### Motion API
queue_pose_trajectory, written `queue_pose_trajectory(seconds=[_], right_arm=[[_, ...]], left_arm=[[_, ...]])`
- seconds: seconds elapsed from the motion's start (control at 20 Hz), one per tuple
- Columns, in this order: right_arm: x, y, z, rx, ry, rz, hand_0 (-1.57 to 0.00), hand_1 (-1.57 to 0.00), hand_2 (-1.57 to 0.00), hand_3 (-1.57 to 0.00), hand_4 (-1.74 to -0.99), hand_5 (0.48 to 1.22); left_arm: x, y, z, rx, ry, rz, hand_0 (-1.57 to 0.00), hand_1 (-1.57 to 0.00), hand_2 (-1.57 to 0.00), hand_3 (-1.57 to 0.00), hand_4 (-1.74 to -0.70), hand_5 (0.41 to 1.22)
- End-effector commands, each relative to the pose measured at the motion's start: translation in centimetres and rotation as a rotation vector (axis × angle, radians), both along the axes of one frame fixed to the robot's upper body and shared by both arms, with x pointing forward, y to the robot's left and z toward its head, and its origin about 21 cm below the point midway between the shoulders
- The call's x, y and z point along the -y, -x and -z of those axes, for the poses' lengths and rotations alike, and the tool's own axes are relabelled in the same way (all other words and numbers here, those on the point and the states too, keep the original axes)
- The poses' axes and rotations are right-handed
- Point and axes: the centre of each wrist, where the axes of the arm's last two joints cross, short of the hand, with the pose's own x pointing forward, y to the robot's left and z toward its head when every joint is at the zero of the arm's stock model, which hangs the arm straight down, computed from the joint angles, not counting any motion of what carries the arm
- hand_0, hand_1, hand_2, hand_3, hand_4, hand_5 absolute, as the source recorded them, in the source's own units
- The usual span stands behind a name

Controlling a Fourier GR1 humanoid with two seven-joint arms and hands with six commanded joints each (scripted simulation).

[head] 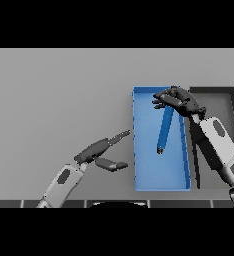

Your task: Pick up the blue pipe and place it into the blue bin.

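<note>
Head view: the right hand [175, 99], fingers curled around the top end of the blue pipe [165, 128], holds it slanted above the blue bin [137, 150] on the grey table [59, 90]. A dark bin [216, 91] sits just beside. The left hand [103, 151] rests relaxed and empty, left of the blue bin.

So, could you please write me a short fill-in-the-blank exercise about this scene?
1. The right hand holds the blue pipe over the ____ bin.
2. The pipe is gripped at its ____ end.
3. The left hand holds ____, its fingers straight.
4. Right of the blue bin is a ____ bin.

Missing words: blue; upper; nothing; dark
</note>
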Motion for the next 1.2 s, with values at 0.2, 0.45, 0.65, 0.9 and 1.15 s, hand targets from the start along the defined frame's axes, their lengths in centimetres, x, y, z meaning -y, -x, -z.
queue_pose_trajectory(seconds=[0.2, 0.45, 0.65, 0.9, 1.15], right_arm=[[-0.3, 1.0, 3.2, -0.206, 0.098, 0.023, -1.31, -1.17, -1.11, -0.90, -1.503, 1.150], [-0.5, 0.6, 4.6, -0.277, 0.214, -0.043, -0.43, -0.38, -0.36, -0.29, -1.242, 1.081], [-0.9, 0.7, 5.3, -0.239, 0.398, -0.133, -0.17, -0.16, -0.15, -0.12, -1.149, 0.887], [-0.9, 0.6, 7.0, -0.189, 0.470, -0.157, -0.06, -0.05, -0.05, -0.04, -1.124, 0.738], [-0.6, 0.5, 6.5, -0.172, 0.454, -0.144, -0.02, -0.02, -0.02, -0.01, -1.123, 0.689]], left_arm=[[0.1, 0.3, 0.0, -0.009, -0.004, 0.002, 0.00, 0.00, 0.00, 0.00, -0.89, 0.453], [0.1, 0.0, -0.1, -0.009, -0.017, 0.000, 0.00, 0.00, 0.00, 0.00, -0.89, 0.453], [0.2, -0.1, -0.4, 0.001, -0.007, 0.002, 0.00, 0.00, 0.00, 0.00, -0.90, 0.451], [0.3, 0.2, 0.3, -0.021, -0.014, -0.002, 0.00, 0.00, 0.00, 0.00, -0.91, 0.457], [0.2, 0.1, 0.4, -0.015, 0.001, -0.003, 0.00, 0.00, 0.00, 0.00, -0.92, 0.464]])
